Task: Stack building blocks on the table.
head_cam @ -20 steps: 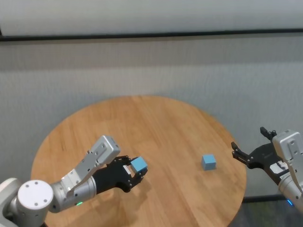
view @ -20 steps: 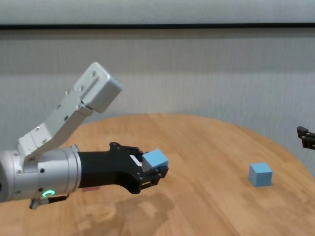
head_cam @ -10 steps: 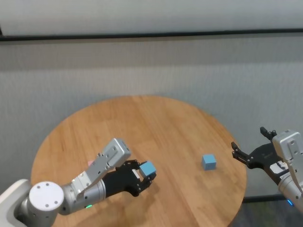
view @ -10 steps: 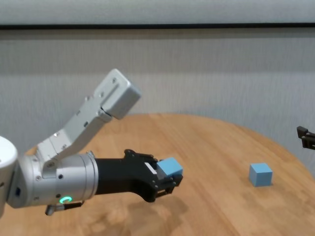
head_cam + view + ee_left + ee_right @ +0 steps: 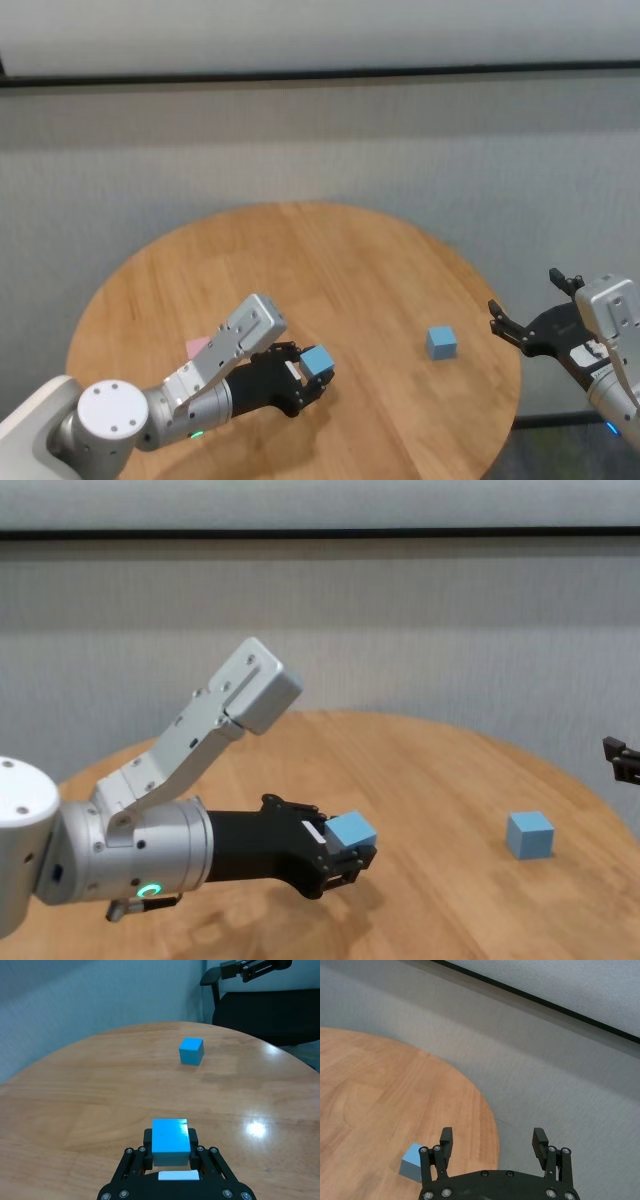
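Note:
My left gripper (image 5: 312, 368) is shut on a light blue building block (image 5: 316, 360), holding it just above the table (image 5: 300, 250) in the near middle. The left wrist view has this block (image 5: 170, 1141) pinched between the two fingers. A second light blue block (image 5: 440, 342) lies by itself toward the table's right side, well away from the held one, and shows too in the chest view (image 5: 529, 834). A pale pink block (image 5: 198, 347) peeks out behind my left forearm, mostly hidden. Off the table's right edge, my right gripper (image 5: 528, 295) hangs open and empty.
The round wooden top ends close to the right of the lone blue block (image 5: 412, 1168). A grey wall stands behind the table. A dark chair (image 5: 265, 1010) is beyond the table's far edge in the left wrist view.
My left arm has carried the blue block rightward and nearer to the table's front. The pink block has come partly into sight behind it. The right arm has not moved.

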